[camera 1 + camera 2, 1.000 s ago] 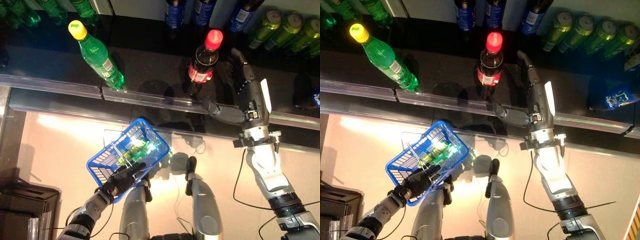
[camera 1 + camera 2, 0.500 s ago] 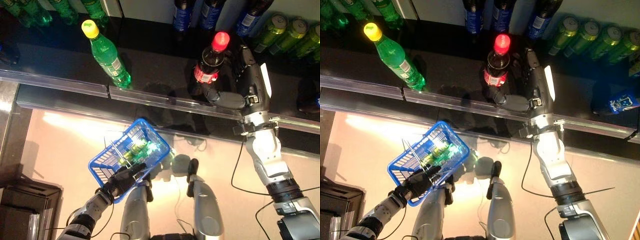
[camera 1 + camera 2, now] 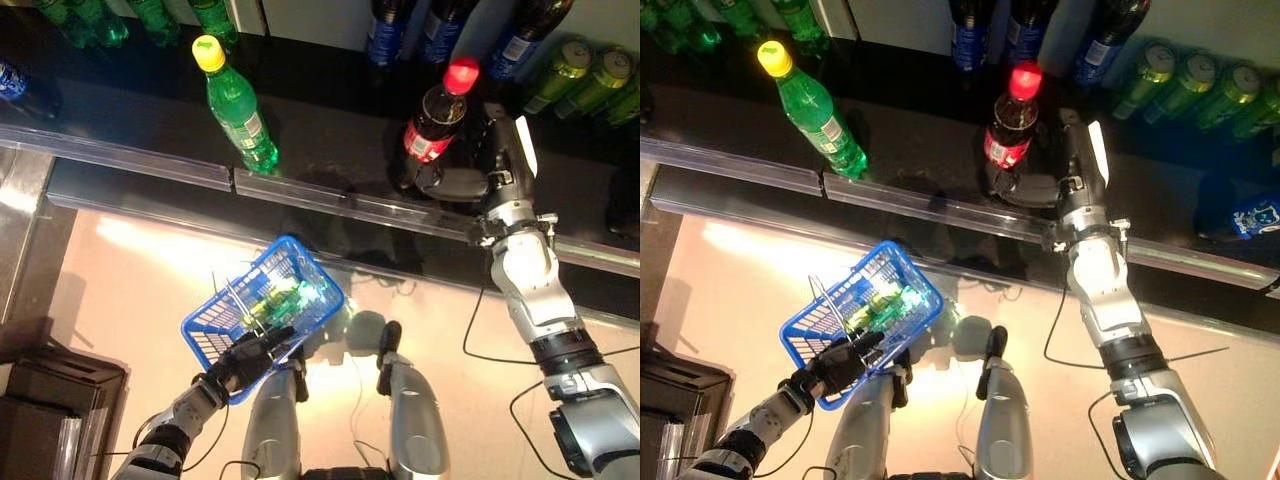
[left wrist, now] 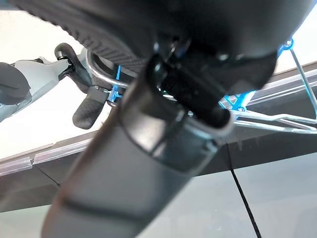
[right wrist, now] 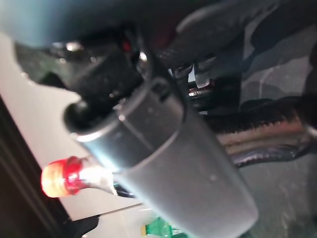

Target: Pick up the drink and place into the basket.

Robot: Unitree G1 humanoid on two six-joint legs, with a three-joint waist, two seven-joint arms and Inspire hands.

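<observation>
Left eye view: my right hand (image 3: 478, 170) reaches over the clear rail (image 3: 300, 195) onto the dark shelf (image 3: 320, 110) and sits against the cola bottle with the red cap (image 3: 432, 125), thumb crossing in front of its lower body and fingers up its far side, but still open, so I am not grasping it yet. The bottle stands upright on the shelf. A green bottle with a yellow cap (image 3: 238, 105) stands apart to its left, and green cans (image 3: 585, 75) line up to its right. Low down, my left hand (image 3: 248, 357) grips the metal handle of the blue basket (image 3: 262, 312), which already holds something greenish I cannot identify.

Right eye view: same layout; the cola bottle is touching my right hand, with the basket well apart, below the shelf edge.

Left wrist view: my fingers are curled around the basket's metal handle (image 4: 277, 119).

Right wrist view: my own hand fills most of the picture; the red cap (image 5: 62, 177) shows past it, right beside the thumb.
</observation>
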